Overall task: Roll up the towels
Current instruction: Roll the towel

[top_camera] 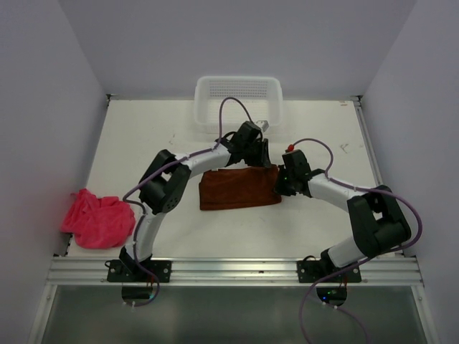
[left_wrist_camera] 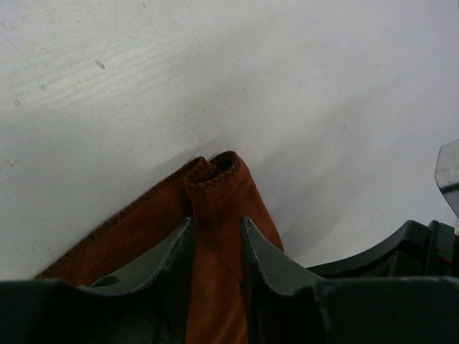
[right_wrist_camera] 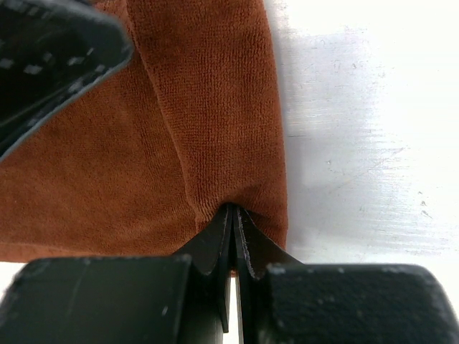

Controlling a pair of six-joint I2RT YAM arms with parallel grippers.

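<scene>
The white desk (top_camera: pixel 315 222) carries a white mesh basket (top_camera: pixel 204 107) at the middle of its far edge. The brown towel (top_camera: pixel 233 192) lies flat in the middle of the desk, its long side running left to right. The pink towel (top_camera: pixel 97 218) sits crumpled at the left edge, near the near-left corner. The right claw (right_wrist_camera: pixel 234 211) is clenched on the brown towel's right edge. The left claw (left_wrist_camera: pixel 217 226) is released at the towel's far-right corner, its jaws parted on either side of a raised fold.
</scene>
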